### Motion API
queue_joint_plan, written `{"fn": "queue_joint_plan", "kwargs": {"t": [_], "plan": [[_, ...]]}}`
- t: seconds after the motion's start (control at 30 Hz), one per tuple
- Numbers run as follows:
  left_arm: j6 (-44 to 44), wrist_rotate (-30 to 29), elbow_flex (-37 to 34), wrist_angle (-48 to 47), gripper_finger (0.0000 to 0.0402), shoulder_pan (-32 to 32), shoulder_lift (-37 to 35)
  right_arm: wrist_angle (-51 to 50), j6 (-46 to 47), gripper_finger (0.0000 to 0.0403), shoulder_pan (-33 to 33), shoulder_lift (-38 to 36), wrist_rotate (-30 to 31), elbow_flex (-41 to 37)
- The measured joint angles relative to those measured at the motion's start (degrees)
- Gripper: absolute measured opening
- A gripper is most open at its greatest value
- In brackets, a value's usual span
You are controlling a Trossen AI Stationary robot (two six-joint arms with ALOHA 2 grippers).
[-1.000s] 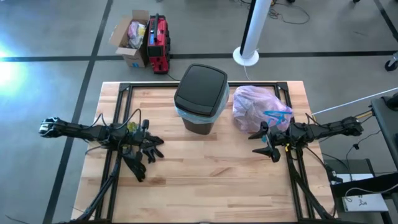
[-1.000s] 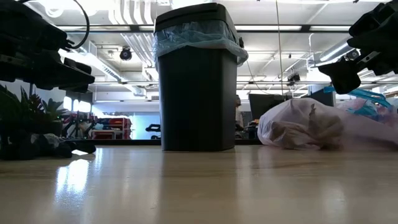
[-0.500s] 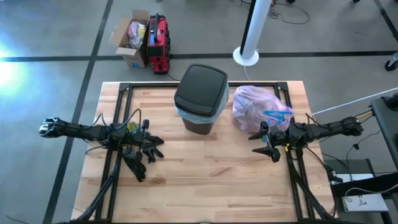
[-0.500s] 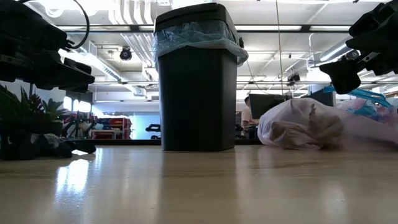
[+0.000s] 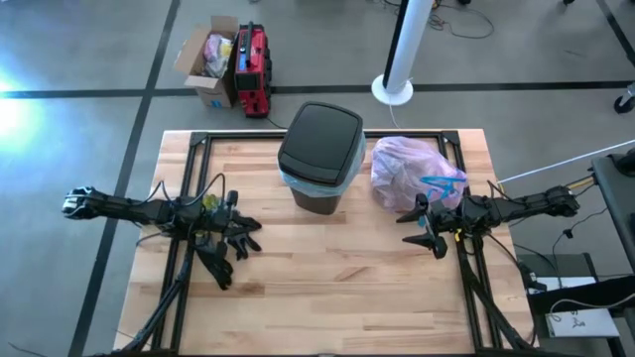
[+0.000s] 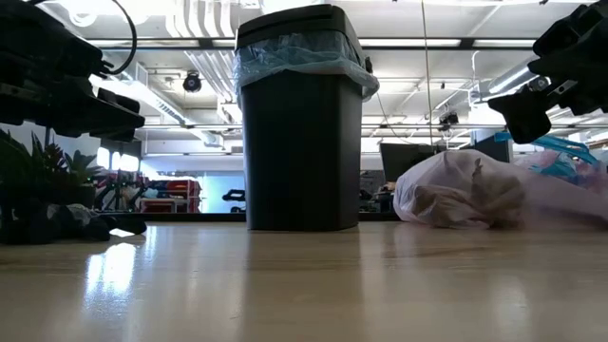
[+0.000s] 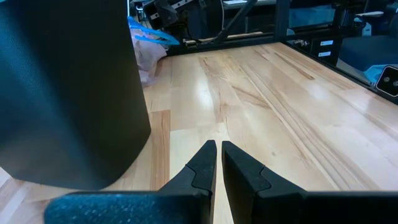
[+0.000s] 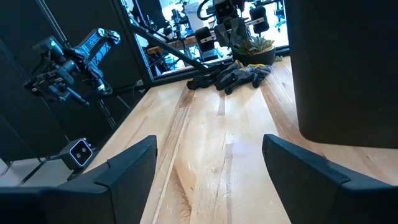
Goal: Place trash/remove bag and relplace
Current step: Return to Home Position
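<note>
From above, the bin (image 5: 319, 164) stands with its lid shut at the far middle of the counter (image 5: 327, 288), and the bulging pink bag (image 5: 412, 171), blue drawstrings on top, lies just beside it; both arms sit drawn back to their own sides. At counter level, a fresh blue liner (image 6: 294, 57) puffs out under the lid. Past the left wrist, the left hand (image 7: 218, 147) hovers low facing the bin, fingers nearly together on nothing. The right hand (image 8: 211, 152) is spread wide and empty, near the bag. I'd say the job is finished bar parking the arms.
</note>
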Motion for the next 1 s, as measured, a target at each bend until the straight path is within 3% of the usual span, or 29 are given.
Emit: {"fn": "queue_joint_plan", "kwargs": {"t": [0.53, 1.0], "plan": [[0.02, 0.01, 0.0, 0.0, 0.0011, 0.01, 0.0, 0.0, 0.0, 0.0309, 0.0, -0.02, 0.0, 0.0], [-0.01, 0.01, 0.0, 0.0, 0.0011, -0.01, 0.0, 0.0, 0.0, 0.0288, 0.0, 0.0, 0.0, 0.0]]}}
